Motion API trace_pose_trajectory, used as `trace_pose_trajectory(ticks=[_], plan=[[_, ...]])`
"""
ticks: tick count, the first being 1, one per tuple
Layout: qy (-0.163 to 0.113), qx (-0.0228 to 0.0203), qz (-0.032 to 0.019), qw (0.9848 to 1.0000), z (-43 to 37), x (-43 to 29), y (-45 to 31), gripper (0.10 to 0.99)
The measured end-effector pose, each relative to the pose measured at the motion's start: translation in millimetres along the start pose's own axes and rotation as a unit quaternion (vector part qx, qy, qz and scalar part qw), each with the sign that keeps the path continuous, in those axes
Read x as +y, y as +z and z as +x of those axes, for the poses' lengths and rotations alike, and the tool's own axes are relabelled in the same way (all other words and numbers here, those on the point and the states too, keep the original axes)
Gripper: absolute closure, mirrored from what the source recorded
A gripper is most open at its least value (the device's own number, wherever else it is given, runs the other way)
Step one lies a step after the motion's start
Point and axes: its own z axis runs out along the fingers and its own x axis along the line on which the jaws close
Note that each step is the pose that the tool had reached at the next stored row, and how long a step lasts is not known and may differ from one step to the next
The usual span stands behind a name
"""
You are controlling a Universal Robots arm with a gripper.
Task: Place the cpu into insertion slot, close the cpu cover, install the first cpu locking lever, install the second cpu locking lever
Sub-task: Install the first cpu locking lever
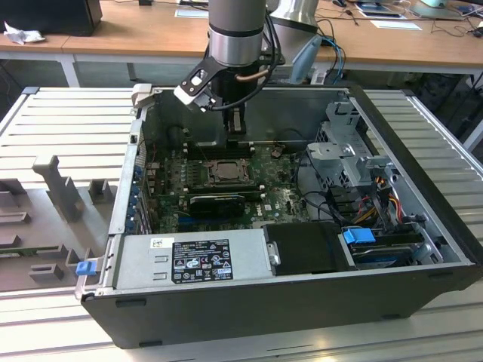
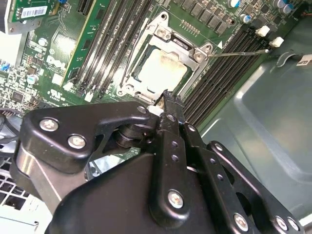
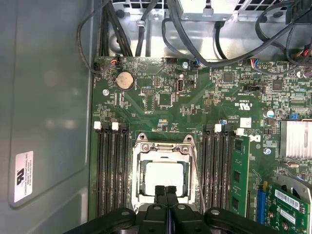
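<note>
My gripper hangs inside an open computer case that lies on a slatted metal table. In the exterior view it stands at 12 o'clock of the insertion slot, and a grey power supply lies at 6 o'clock of that slot.

In both wrist views my fingertips are pressed together with nothing visible between them. Their tips sit just at the socket's edge, and I cannot tell whether they touch it.

The cpu lies flat in the slot, its pale top showing through the cut-out of the cpu cover. The cover is down around the chip.

In the second wrist view a thin wire lever juts out from one corner of the socket, standing clear over the long black memory slots. The first wrist view shows the same lever running along one side of the socket, between it and a bank of memory slots. The green board surrounds the socket on all sides.
</note>
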Motion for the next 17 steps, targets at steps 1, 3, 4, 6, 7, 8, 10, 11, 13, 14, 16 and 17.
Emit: trace_pose_trajectory(ticks=[1, 3, 4, 6, 7, 8, 10, 11, 13, 14, 16, 17], plan=[[0.000, 0.0000, 0.0000, 1.0000, 0.0, 0.0, -0.6, 0.980], [-0.001, 0.0001, 0.0000, 1.0000, 0.1, 0.0, -1.0, 0.980], [-0.004, 0.0002, 0.0001, 1.0000, 0.1, 0.0, -1.0, 0.980], [-0.021, 0.0005, 0.0009, 0.9998, 0.1, 0.0, -1.0, 0.980], [-0.031, 0.0007, 0.0013, 0.9995, 0.0, 0.0, -1.0, 0.980], [-0.041, 0.0009, 0.0017, 0.9992, 0.0, 0.0, -0.9, 0.980], [-0.054, 0.0012, 0.0022, 0.9985, 0.0, 0.0, -0.6, 0.980], [-0.055, 0.0013, 0.0023, 0.9985, 0.0, 0.0, -0.5, 0.980], [-0.059, 0.0014, 0.0024, 0.9983, 0.0, 0.0, -0.3, 0.980], [-0.061, 0.0014, 0.0026, 0.9981, 0.0, 0.0, -0.3, 0.980], [-0.066, 0.0015, 0.0027, 0.9978, 0.0, 0.0, -0.2, 0.980], [-0.069, 0.0016, 0.0029, 0.9976, 0.0, 0.0, -0.2, 0.980]])
